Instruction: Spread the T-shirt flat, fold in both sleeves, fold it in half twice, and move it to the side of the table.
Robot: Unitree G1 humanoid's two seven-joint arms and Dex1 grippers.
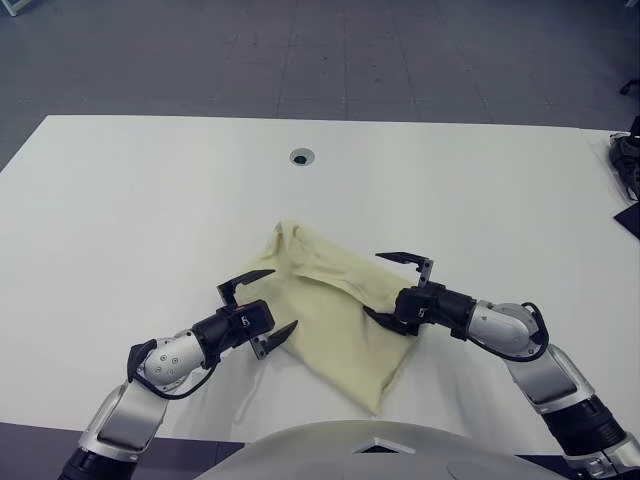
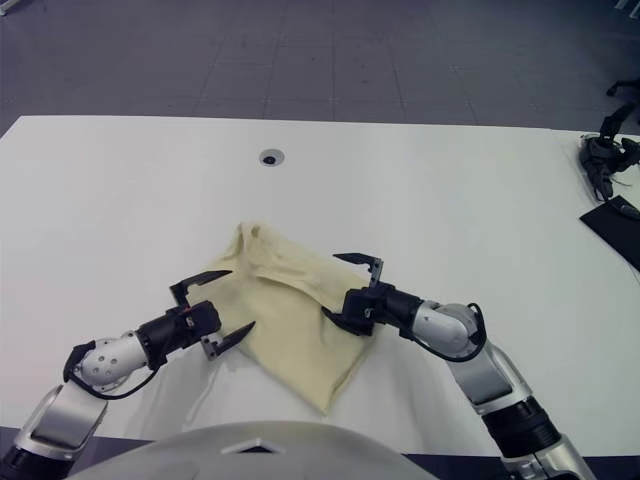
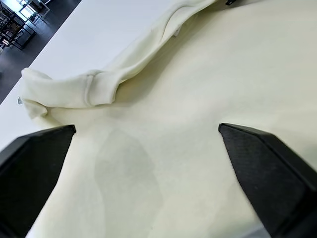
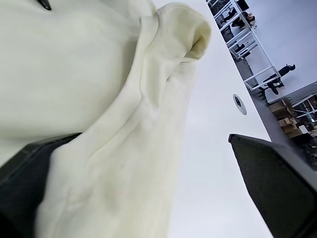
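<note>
A cream T-shirt (image 1: pixel 335 315) lies folded into a broad slanting four-sided piece on the white table (image 1: pixel 130 210), close to the front edge. A thick rolled edge (image 3: pixel 99 87) runs along its far side. My left gripper (image 1: pixel 284 297) is open at the shirt's left edge, low over the cloth, fingers (image 3: pixel 34 168) spread wide and holding nothing. On the shirt's right edge sits my right gripper (image 1: pixel 372 283), also open. In the right wrist view the rolled edge (image 4: pixel 148 114) lies between its fingers, draped over the nearer finger (image 4: pixel 25 168).
A round cable hole (image 1: pixel 302 156) sits in the table behind the shirt. Black cables (image 1: pixel 626 158) and a flat black item (image 1: pixel 630 218) lie at the table's right edge. Bare tabletop stretches to the left, the right and the far side.
</note>
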